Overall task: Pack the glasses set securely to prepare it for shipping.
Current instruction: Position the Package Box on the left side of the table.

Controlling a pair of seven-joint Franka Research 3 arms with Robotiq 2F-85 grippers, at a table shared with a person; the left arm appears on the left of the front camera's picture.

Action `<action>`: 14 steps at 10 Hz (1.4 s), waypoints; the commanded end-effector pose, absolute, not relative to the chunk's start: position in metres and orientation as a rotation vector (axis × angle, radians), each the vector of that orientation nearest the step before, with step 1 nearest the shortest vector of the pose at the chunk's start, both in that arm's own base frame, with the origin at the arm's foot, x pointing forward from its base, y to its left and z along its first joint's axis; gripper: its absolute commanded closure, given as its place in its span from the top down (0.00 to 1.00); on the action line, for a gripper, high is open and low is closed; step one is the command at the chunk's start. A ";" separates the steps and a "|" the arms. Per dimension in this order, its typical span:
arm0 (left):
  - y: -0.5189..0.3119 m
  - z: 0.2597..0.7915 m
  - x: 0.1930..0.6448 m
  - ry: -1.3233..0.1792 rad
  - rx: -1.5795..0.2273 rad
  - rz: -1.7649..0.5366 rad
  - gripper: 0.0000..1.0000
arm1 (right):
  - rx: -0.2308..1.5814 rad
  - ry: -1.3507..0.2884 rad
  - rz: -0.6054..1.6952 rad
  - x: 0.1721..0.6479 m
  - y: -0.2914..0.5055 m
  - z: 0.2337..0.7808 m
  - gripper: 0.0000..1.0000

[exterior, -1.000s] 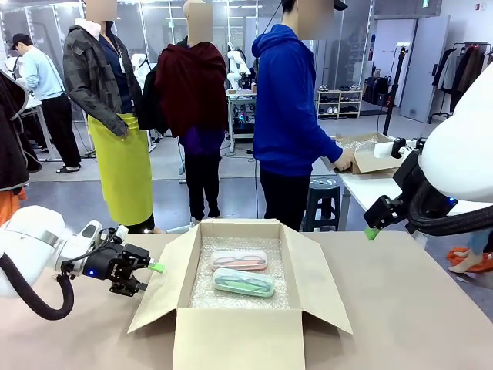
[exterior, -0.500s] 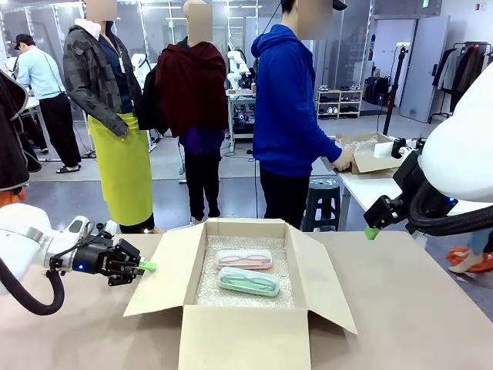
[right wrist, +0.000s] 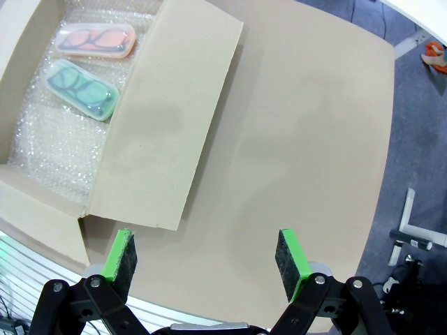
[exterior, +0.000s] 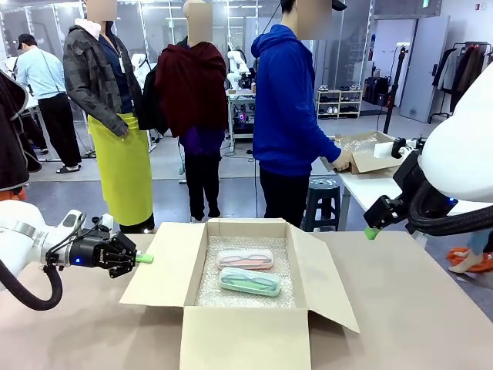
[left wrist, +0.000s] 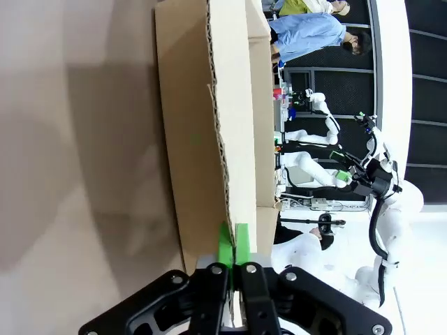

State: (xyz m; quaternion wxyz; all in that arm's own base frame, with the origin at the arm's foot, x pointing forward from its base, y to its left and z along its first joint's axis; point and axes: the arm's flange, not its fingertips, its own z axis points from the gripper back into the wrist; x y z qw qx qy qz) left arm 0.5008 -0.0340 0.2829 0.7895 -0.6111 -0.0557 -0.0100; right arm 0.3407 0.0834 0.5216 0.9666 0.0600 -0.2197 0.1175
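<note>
Box (exterior: pixel 231 339) flap (exterior: pixel 158 262) farther out, pinched

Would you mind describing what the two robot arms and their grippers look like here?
Both arms are glossy white with rounded links and black cabling. The left gripper is black with bright green pads and a small blue light on its body. The right gripper has the same black fingers, screws at the joints, and green pads.

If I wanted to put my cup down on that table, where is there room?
The bare table beyond the box's right flap is open. Inside the cardboard box it is crowded: the two glasses cases lie on bubble wrap. By the left flap, the shut left gripper is close.
</note>
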 end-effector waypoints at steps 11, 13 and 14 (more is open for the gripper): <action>0.038 0.291 0.532 -0.131 -1.250 -0.074 0.02 | 0.120 -0.451 0.233 0.340 0.084 0.522 1.00; 0.070 0.293 0.535 -0.137 -1.259 -0.067 0.02 | 0.120 -0.451 0.233 0.340 0.084 0.522 1.00; 0.090 0.293 0.536 -0.120 -1.262 -0.090 0.02 | 0.120 -0.451 0.233 0.340 0.084 0.522 1.00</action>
